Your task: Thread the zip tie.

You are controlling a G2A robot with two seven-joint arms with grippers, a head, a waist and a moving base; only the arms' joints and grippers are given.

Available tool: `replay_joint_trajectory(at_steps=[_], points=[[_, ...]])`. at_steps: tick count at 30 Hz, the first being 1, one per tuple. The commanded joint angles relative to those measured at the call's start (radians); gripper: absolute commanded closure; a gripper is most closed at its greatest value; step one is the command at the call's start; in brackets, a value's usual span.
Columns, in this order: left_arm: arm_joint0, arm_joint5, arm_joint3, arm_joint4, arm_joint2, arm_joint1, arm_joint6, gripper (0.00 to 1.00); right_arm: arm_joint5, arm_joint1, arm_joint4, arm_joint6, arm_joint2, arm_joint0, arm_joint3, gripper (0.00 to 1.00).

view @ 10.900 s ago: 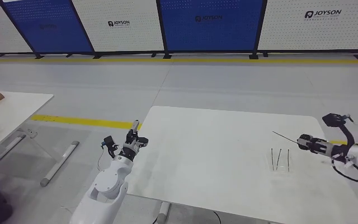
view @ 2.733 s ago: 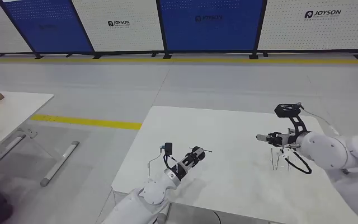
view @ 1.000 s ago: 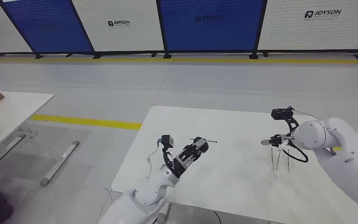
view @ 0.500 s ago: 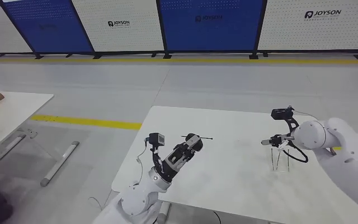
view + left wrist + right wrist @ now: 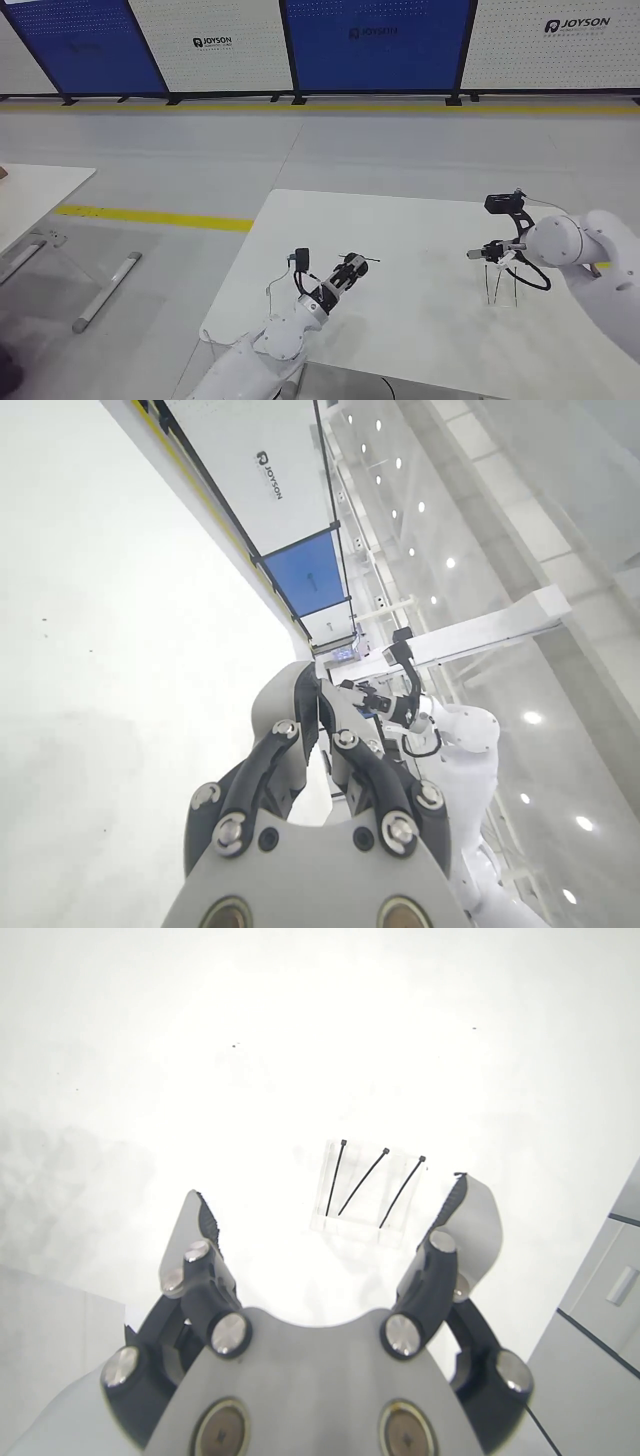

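My right gripper [image 5: 330, 1190] hangs above the clear holder [image 5: 357, 1228], spread wide and holding nothing. Three black zip ties [image 5: 362, 1182] lean in the holder. My left gripper [image 5: 316, 695], well apart from the holder, is pinched closed on a thin zip tie [image 5: 360, 260].

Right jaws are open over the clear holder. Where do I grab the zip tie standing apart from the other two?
Probably the upper strap of that zip tie, just under its head, right gripper descending from above. It leans head-up in the clear holder, with a gap beside it for the jaws.
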Motion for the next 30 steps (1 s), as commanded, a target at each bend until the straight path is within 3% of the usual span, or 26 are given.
replay_joint_trajectory(at_steps=[1, 3, 6, 9, 11, 15, 17, 20, 27, 28, 30], points=[[0.003, -0.011, -0.025, 0.013, -0.001, -0.001, 0.006, 1.0, 0.0, 0.0, 0.0, 0.0, 0.0, 0.0, 0.0, 0.0], [0.019, -0.032, -0.073, 0.028, -0.009, 0.001, 0.006, 1.0, 0.0, 0.0, 0.0, 0.0, 0.0, 0.0, 0.0, 0.0], [0.07, -0.077, -0.188, 0.056, -0.042, 0.011, -0.005, 1.0, 0.0, 0.0, 0.0, 0.0, 0.0, 0.0, 0.0, 0.0], [0.146, -0.124, -0.325, 0.079, -0.09, 0.024, -0.025, 1.0, 0.0, 0.0, 0.0, 0.0, 0.0, 0.0, 0.0, 0.0], [0.196, -0.127, -0.406, 0.086, -0.121, 0.032, -0.042, 1.0, 0.0, 0.0, 0.0, 0.0, 0.0, 0.0, 0.0, 0.0], [0.244, -0.127, -0.462, 0.086, -0.157, 0.04, -0.078, 1.0, 0.0, 0.0, 0.0, 0.0, 0.0, 0.0, 0.0, 0.0], [0.247, -0.121, -0.444, 0.094, -0.161, 0.041, -0.091, 1.0, 0.0, 0.0, 0.0, 0.0, 0.0, 0.0, 0.0, 0.0], [0.227, -0.086, -0.387, 0.088, -0.147, 0.037, -0.094, 1.0, 0.0, 0.0, 0.0, 0.0, 0.0, 0.0, 0.0, 0.0], [0.114, -0.019, -0.122, 0.124, -0.042, 0.009, -0.064, 1.0, 0.0, 0.0, 0.0, 0.0, 0.0, 0.0, 0.0, 0.0], [0.096, -0.023, -0.092, 0.126, -0.026, 0.003, -0.056, 1.0, 0.0, 0.0, 0.0, 0.0, 0.0, 0.0, 0.0, 0.0], [0.087, -0.025, -0.077, 0.12, -0.015, 0.0, -0.051, 1.0, 0.0, 0.0, 0.0, 0.0, 0.0, 0.0, 0.0, 0.0]])
